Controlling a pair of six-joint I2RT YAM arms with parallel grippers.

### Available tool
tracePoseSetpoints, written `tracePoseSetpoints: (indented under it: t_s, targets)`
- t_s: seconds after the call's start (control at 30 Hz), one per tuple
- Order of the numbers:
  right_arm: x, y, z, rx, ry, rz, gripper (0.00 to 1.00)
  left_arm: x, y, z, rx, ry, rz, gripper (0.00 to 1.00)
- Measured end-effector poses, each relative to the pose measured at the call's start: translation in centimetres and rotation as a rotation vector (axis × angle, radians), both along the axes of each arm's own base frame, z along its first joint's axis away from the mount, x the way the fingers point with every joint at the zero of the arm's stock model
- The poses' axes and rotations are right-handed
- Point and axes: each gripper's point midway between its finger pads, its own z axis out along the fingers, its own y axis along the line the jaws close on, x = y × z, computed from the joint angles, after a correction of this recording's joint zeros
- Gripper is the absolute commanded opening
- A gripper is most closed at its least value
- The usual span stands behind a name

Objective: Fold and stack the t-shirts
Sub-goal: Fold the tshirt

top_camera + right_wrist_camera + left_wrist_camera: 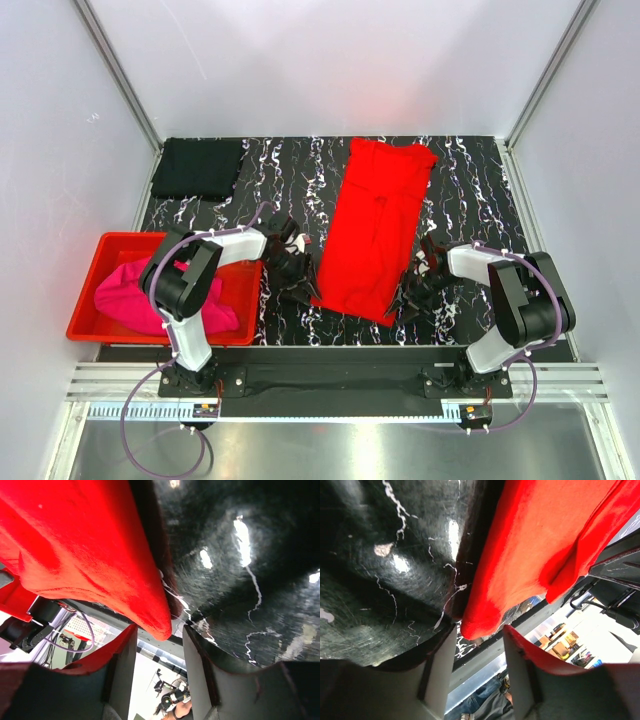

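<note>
A bright red t-shirt [375,225], folded into a long strip, lies on the black marbled table, running from the back towards the front. My left gripper [297,278] sits at its near left corner and my right gripper [415,290] at its near right corner. In the left wrist view the shirt's [535,545] corner tip pokes between the open fingers of the gripper [479,629], with a gap on both sides. In the right wrist view the red cloth [75,545] likewise ends in a corner between the open jaws of the gripper [160,627]. A folded black t-shirt [197,167] rests at the back left. A magenta t-shirt [140,290] lies bunched in the bin.
A rigid red plastic bin [85,305] stands at the front left beside the left arm. White walls and metal posts close in the table [280,170] on three sides. A metal rail runs along the near edge by the arm bases.
</note>
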Motion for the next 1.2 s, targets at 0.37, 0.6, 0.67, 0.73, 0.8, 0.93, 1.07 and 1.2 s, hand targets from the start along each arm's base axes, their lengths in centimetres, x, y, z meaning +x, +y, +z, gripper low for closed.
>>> tracePoseSetpoints:
  t_s: [0.37, 0.6, 0.67, 0.73, 0.8, 0.93, 1.07, 1.2]
  targets:
    - [0.6, 0.4, -0.7, 0.01, -0.023, 0.011, 0.0, 0.2, -0.2, -0.8, -0.004, -0.017, -0.005, 0.0]
    - [0.2, 0.6, 0.8, 0.019, -0.06, 0.026, 0.0, -0.8, -0.5, 0.0, 0.005, -0.056, -0.052, 0.0]
    - [-0.2, 0.6, 1.7, 0.024, -0.075, 0.032, 0.0, -1.2, -0.3, 1.2, -0.001, -0.08, -0.063, 0.0]
    - [-0.6, 0.5, 2.5, 0.022, -0.084, 0.033, 0.0, -1.5, -0.2, 2.8, -0.012, -0.117, -0.073, 0.0]
    - [-0.9, 0.2, 3.2, 0.011, -0.085, 0.034, 0.0, -1.4, 0.0, 4.3, -0.015, -0.15, -0.08, 0.0]
    - [0.5, -0.3, 4.9, -0.046, -0.12, 0.027, 0.0, 0.9, -0.8, 7.6, -0.017, -0.234, -0.092, 0.0]
    - [4.9, -1.1, 6.9, -0.077, -0.194, -0.023, 0.0, 4.7, -2.4, 10.9, -0.042, -0.318, -0.085, 0.0]
    - [10.3, -3.5, 7.9, -0.097, -0.232, -0.118, 0.0, 9.7, -4.0, 12.1, -0.057, -0.367, -0.059, 0.0]
